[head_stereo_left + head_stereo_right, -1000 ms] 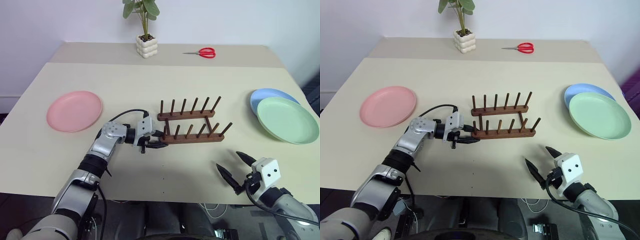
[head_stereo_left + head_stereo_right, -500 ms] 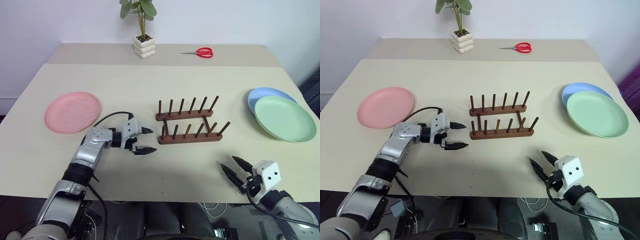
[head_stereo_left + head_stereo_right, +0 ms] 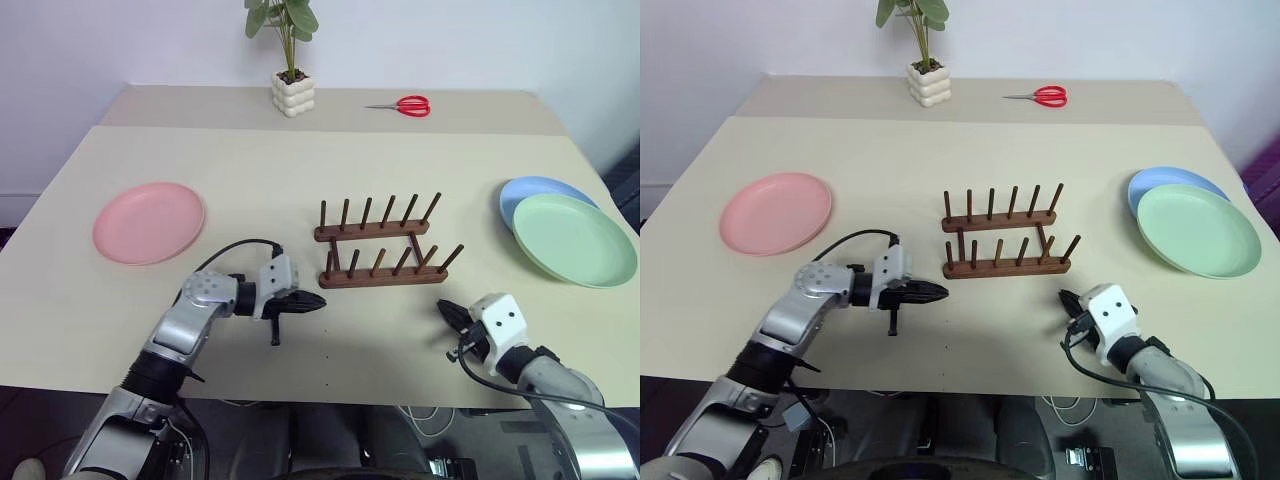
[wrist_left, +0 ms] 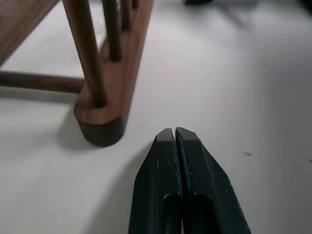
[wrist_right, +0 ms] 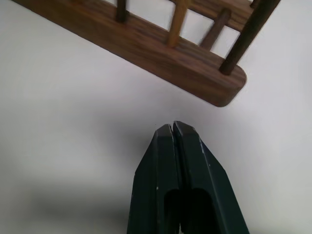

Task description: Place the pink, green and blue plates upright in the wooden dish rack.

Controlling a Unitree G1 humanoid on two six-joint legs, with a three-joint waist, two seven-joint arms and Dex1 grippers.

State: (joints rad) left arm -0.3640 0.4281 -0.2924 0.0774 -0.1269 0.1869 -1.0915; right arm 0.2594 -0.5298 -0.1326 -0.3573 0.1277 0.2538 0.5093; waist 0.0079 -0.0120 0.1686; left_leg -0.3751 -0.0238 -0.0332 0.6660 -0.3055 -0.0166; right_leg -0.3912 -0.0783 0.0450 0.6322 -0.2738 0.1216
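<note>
Both tools [image 3: 312, 300] [image 3: 443, 309] have closed (empty) near the rack [image 3: 385, 250].

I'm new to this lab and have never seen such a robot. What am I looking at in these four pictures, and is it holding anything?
It is a humanoid robot with two arms, each ending in a gripper of two black fingers. The two wide pictures come from a stereo camera on its head, looking down over a beige table. The two close pictures come from cameras on its wrists, looking along the fingers.

On the table lie a pink plate, a green plate partly over a blue plate, an empty wooden dish rack, a potted plant and red scissors.

The left gripper and right gripper sit at either end of the rack, both shut, holding nothing.
</note>
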